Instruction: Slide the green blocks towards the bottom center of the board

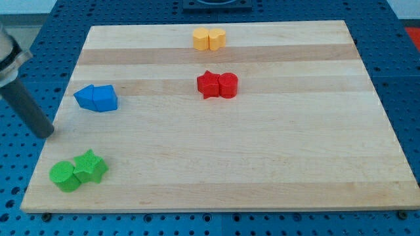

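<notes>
Looking at the near-left corner of the counter (262,164), you find the green pair: a green cylinder (63,176) touching a green star (90,166) on its right, their long axis running left to right. Your tip (44,133) sits just off the counter's left edge, slightly farther than the pair, touching nothing. As an end effector it is a bare rod, holding nothing. Pushing rightward likely calls for getting left of the cylinder first.
</notes>
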Tool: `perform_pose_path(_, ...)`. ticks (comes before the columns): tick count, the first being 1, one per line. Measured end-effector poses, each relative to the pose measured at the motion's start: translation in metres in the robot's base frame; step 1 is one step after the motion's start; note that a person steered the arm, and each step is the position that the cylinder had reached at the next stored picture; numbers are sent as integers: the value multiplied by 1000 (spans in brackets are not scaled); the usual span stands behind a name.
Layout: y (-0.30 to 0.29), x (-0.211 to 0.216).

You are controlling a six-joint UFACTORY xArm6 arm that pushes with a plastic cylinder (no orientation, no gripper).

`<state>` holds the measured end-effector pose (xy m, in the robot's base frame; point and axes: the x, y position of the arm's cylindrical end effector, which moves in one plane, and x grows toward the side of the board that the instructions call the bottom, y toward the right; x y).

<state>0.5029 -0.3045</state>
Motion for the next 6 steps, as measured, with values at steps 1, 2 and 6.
perform_pose_path(1, 0, 22)
perform_pose_path(2, 0, 43)
perform_pose_path(6, 88, 75)
